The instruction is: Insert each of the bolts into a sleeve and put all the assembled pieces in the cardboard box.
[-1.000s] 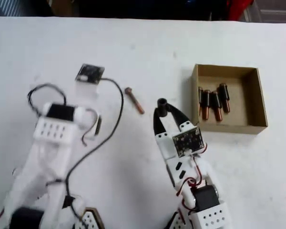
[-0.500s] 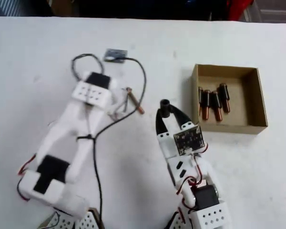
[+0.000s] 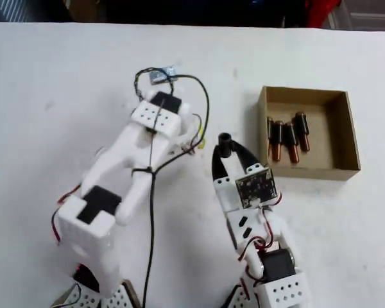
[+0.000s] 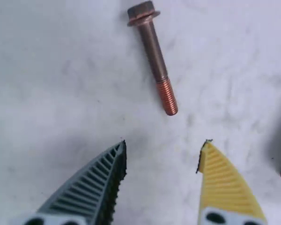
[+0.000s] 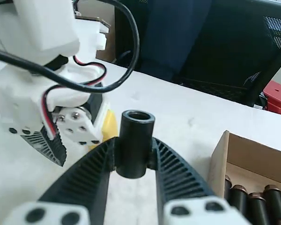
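Observation:
A copper bolt (image 4: 152,44) lies flat on the white table, just ahead of my left gripper (image 4: 161,150), which is open with a grey finger (image 4: 103,183) and a yellow finger (image 4: 222,183) hovering short of the threaded end. In the high view the left arm (image 3: 155,115) covers that spot. My right gripper (image 3: 226,154) is shut on an upright black sleeve (image 5: 133,143), close beside the left gripper (image 5: 79,136). The cardboard box (image 3: 308,172) at the right holds several assembled pieces (image 3: 285,138) lying side by side.
A black cable (image 3: 202,109) loops over the left arm's wrist. The two grippers are close together between the arms. Dark chairs (image 5: 215,47) stand beyond the table's far edge. Bare white table lies at the far left.
The left arm has swung right and farther across the table until it is above the bolt, hiding it in the high view. The right arm with the sleeve has barely shifted.

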Available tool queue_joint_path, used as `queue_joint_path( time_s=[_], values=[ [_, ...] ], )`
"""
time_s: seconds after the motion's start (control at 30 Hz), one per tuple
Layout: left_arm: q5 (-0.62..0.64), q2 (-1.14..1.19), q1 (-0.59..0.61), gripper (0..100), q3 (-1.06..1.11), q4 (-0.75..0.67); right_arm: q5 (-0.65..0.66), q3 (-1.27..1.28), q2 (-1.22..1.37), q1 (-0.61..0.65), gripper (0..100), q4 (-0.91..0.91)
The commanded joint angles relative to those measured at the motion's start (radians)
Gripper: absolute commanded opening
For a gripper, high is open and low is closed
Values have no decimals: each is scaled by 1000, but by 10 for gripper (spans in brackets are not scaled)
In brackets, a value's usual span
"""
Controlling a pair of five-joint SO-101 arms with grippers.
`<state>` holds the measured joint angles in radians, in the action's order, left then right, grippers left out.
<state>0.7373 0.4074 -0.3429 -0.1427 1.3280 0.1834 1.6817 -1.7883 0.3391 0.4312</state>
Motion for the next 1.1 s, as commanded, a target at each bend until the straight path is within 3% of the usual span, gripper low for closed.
queue_joint_path(
  time_s=[0.0, 0.17, 0.37, 0.8, 1.07],
  values=[
    [17, 36, -22, 272, -112, -18, 14, 8, -15, -13, 17, -21],
    [23, 143, -1, 271, -238, -18, 14, 8, -15, -13, 17, -21],
    [126, 252, 35, 271, -322, -11, 14, 8, -15, -13, 17, -21],
    [130, 268, 62, 271, -333, -9, 14, 8, -15, -13, 17, -21],
    [137, 274, 97, 271, -328, -81, 14, 8, -15, -13, 17, -22]
  ],
)
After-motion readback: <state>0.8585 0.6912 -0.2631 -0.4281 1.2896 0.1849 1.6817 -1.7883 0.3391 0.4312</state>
